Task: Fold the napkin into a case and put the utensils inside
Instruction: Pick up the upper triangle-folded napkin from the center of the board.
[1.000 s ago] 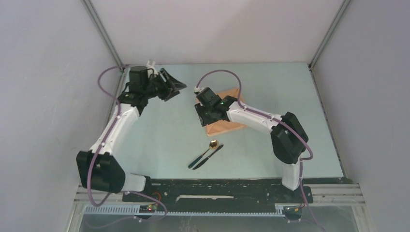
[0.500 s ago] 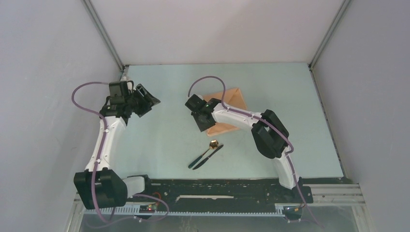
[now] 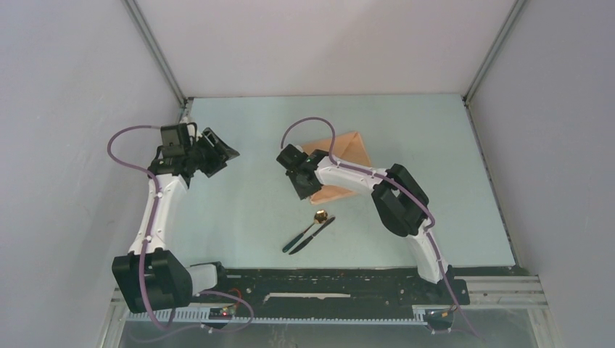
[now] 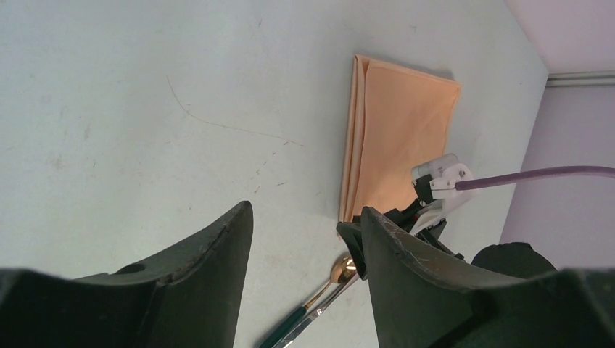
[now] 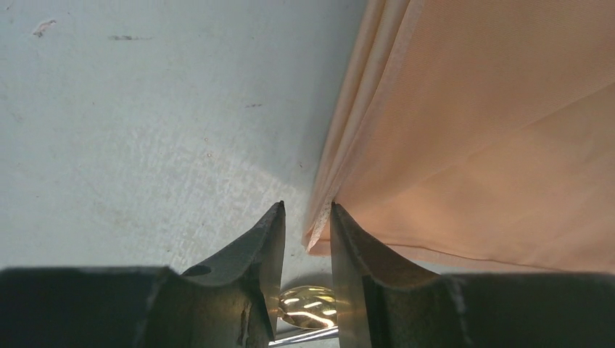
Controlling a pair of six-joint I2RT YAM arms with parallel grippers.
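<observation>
- Top view: the left gripper hangs over the left side of the table, its fingers apart and holding nothing. The right gripper is at the near-left corner of the folded napkin. The spoon and knife lie nearer.
- Left wrist: the left gripper gapes wide over bare table. The napkin lies beyond it.
- Right wrist: the right gripper stands at a narrow slot with the napkin corner inside, against one finger. I cannot tell if it is pinched.
</observation>
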